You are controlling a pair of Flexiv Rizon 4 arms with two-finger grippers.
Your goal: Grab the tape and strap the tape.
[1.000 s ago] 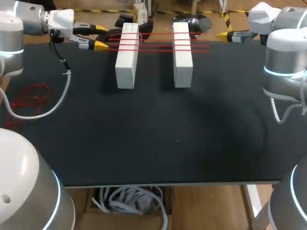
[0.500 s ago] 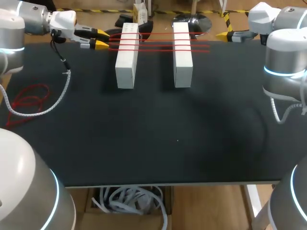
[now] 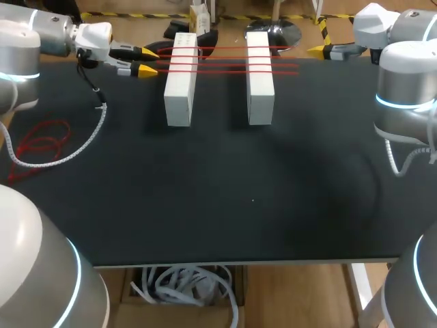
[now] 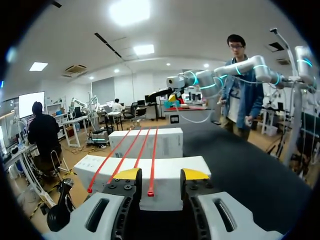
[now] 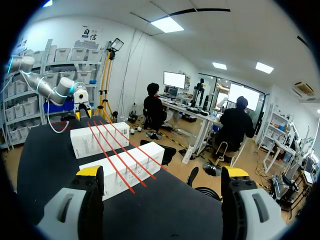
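Four red tapes lie stretched side by side across two white blocks, the left block and the right block, at the table's far side. My left gripper hangs open just left of the tapes' left ends. In the left wrist view the end of one tape lies between the fingers of the left gripper, with neither finger touching it; the nearer block is right ahead. My right gripper stands wide open beyond the tapes' right ends, a short gap away. From the right gripper the tapes run across both blocks.
A loose red cord lies coiled near the table's left edge, with a grey braided cable looping down from my left arm beside it. The black table top stretches bare in front of the blocks.
My left gripper has shifted a little to the right, closer to the tapes' left ends and the left block. The right arm, the blocks and the tapes stand as before.
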